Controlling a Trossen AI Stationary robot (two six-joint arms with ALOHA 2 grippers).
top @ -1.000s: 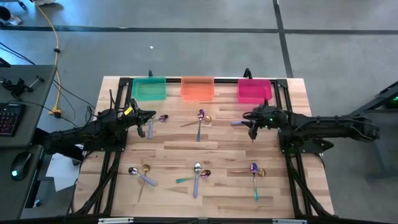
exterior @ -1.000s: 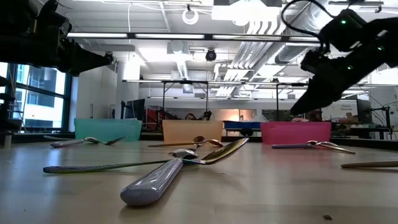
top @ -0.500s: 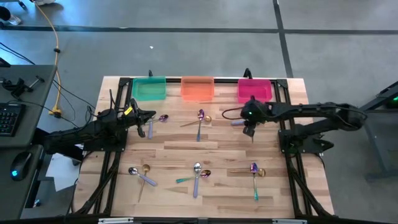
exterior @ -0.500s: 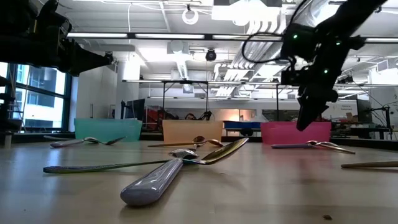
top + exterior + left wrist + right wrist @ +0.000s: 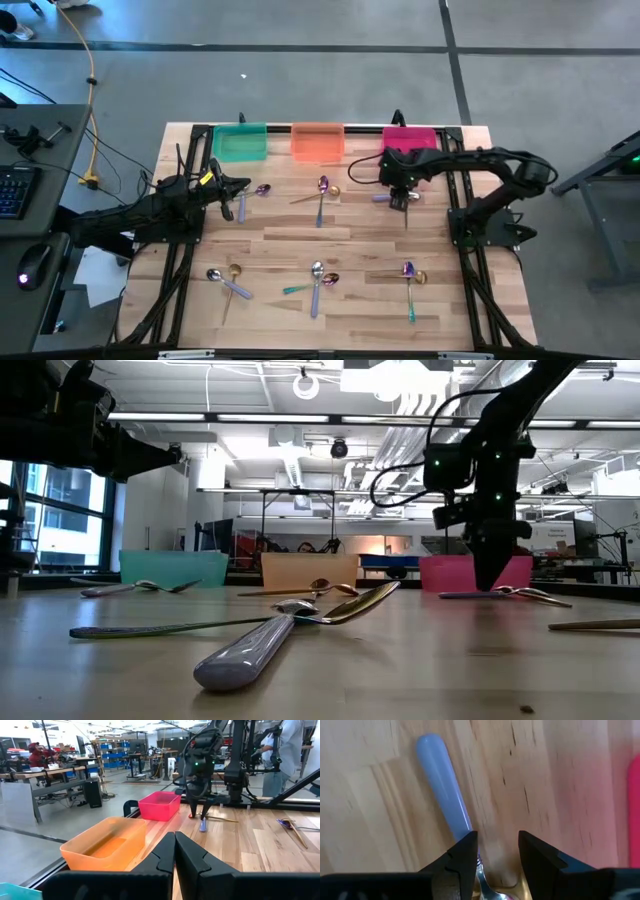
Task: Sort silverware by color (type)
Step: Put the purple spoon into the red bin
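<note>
Spoon [image 5: 442,787], blue-handled, upper right of high view near pink bin [image 5: 408,145]: I see its handle running away from my right pincer [image 5: 497,852], spread directly above. Left pincer [image 5: 175,857] pressed together, upper left, farther off.

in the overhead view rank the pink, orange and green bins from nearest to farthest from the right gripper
1. Pink bin, just behind the right gripper, on the table's right.
2. Orange bin, in the middle.
3. Green bin, far left.
</note>
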